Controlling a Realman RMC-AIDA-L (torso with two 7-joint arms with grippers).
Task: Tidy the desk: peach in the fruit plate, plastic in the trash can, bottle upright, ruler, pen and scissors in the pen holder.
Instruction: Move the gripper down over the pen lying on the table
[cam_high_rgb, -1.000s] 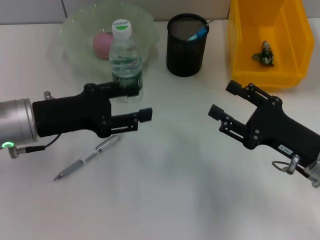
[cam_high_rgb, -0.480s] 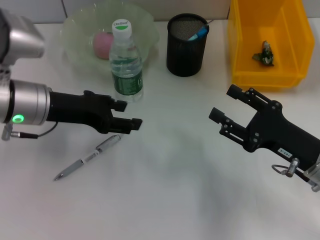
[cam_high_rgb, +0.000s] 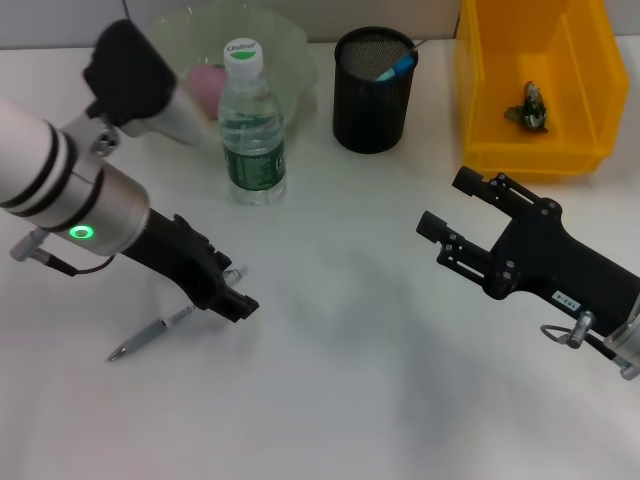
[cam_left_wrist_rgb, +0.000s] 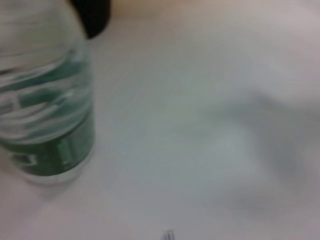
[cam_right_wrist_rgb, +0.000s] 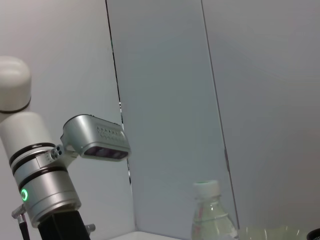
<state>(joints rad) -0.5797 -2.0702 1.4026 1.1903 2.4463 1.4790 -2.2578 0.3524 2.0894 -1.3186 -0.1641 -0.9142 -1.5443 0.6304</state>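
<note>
A silver pen (cam_high_rgb: 148, 339) lies on the white desk at the front left. My left gripper (cam_high_rgb: 232, 296) points down over the pen's upper half and hides that part. The water bottle (cam_high_rgb: 252, 130) stands upright behind it and fills one side of the left wrist view (cam_left_wrist_rgb: 45, 115). A pink peach (cam_high_rgb: 205, 88) lies in the pale green fruit plate (cam_high_rgb: 150, 55). The black mesh pen holder (cam_high_rgb: 374, 95) has a blue-ended item (cam_high_rgb: 398, 66) in it; I cannot make out the ruler or scissors. Crumpled plastic (cam_high_rgb: 527, 108) lies in the yellow bin (cam_high_rgb: 580, 90). My right gripper (cam_high_rgb: 445, 200) hovers open at the right, holding nothing.
The bottle stands just behind the left gripper. The yellow bin is right behind the right gripper. In the right wrist view the left arm (cam_right_wrist_rgb: 45, 200) and the bottle's cap (cam_right_wrist_rgb: 207, 189) show far off.
My left arm swung down and tilted its gripper down, moving it from beside the bottle to over the pen. The right arm has stayed still.
</note>
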